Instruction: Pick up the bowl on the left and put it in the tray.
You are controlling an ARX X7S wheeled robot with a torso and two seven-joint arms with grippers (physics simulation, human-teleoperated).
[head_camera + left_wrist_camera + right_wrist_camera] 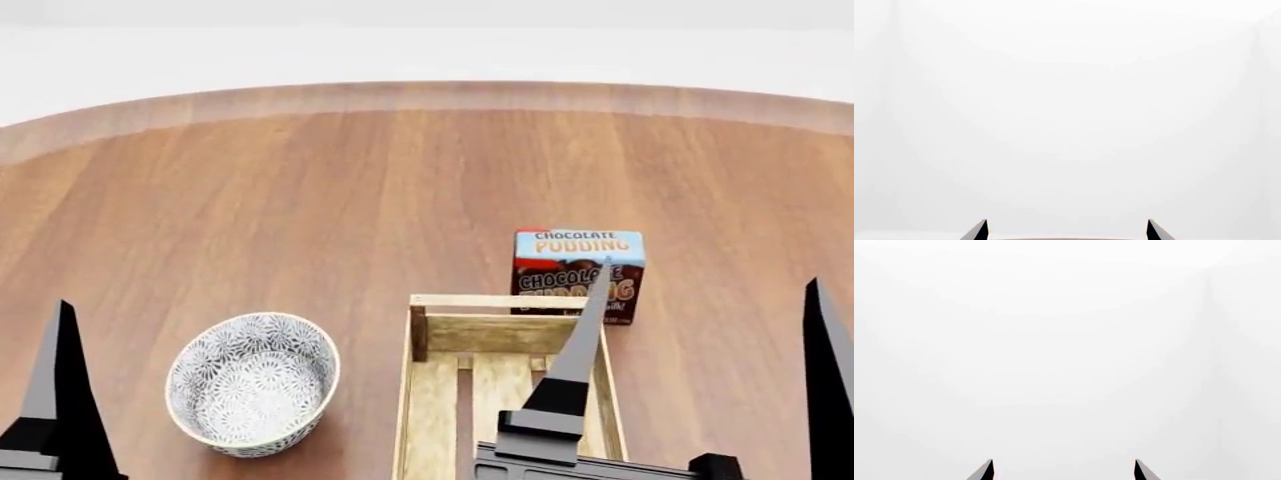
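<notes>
The bowl (254,383), white with a dense grey-blue floral pattern, stands upright on the wooden table at the near left. Just to its right lies the tray (404,400), a light-wood crate with a slatted bottom, holding nothing that I can see. My right gripper (710,275) is open, raised over the tray's right side, one finger (577,350) above the slats. Only one finger (56,390) of my left gripper shows in the head view, left of the bowl and apart from it. In their wrist views the left gripper (1067,221) and right gripper (1063,461) are open against blank white.
A chocolate pudding box (578,270) stands upright just beyond the tray's far right corner. The round wooden table (334,180) stretches bare to its curved far edge (427,95), with white floor beyond.
</notes>
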